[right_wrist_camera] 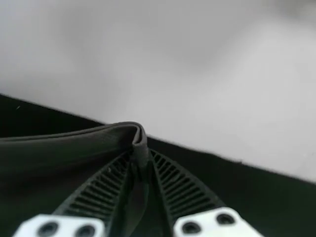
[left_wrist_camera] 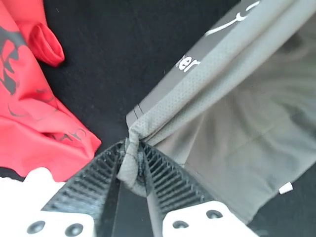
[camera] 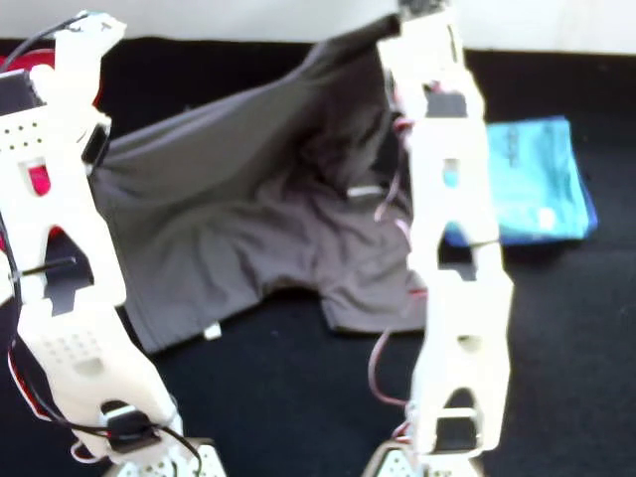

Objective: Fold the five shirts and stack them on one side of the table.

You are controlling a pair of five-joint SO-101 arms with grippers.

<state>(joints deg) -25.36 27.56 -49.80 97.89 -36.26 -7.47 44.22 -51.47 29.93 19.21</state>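
TWO GRIPS, ONE SHIRT: My left gripper (left_wrist_camera: 131,148) is closed hard on a bunched corner of the grey shirt (camera: 248,219). Its ribbed black fingers (left_wrist_camera: 84,192) pinch the cloth with no gap between them. My right gripper (right_wrist_camera: 140,148) is clamped the same way on a folded edge of the same shirt, holding it up near the far edge of the black table (camera: 298,407), in front of the white wall (right_wrist_camera: 197,59).

Seen from above, the shirt hangs between my two arms. It runs from my left arm (camera: 60,248) at about 9 o'clock up to the tip of my right arm (camera: 452,248) at about 12 o'clock. The raised edge forms a sloping ridge, and the rest sags in loose folds onto the middle of the table. The free hem trails toward 6 o'clock, with a small white tag (camera: 212,331) at its edge.

A red shirt (left_wrist_camera: 29,113) lies crumpled at about 9 to 10 o'clock, by my left arm. It is close beside the corner I am holding, with one rolled sleeve on the bare black surface.

A turquoise shirt (camera: 537,179) lies folded flat at about 3 o'clock, just past my right arm. A darker blue layer shows along its outer edge.
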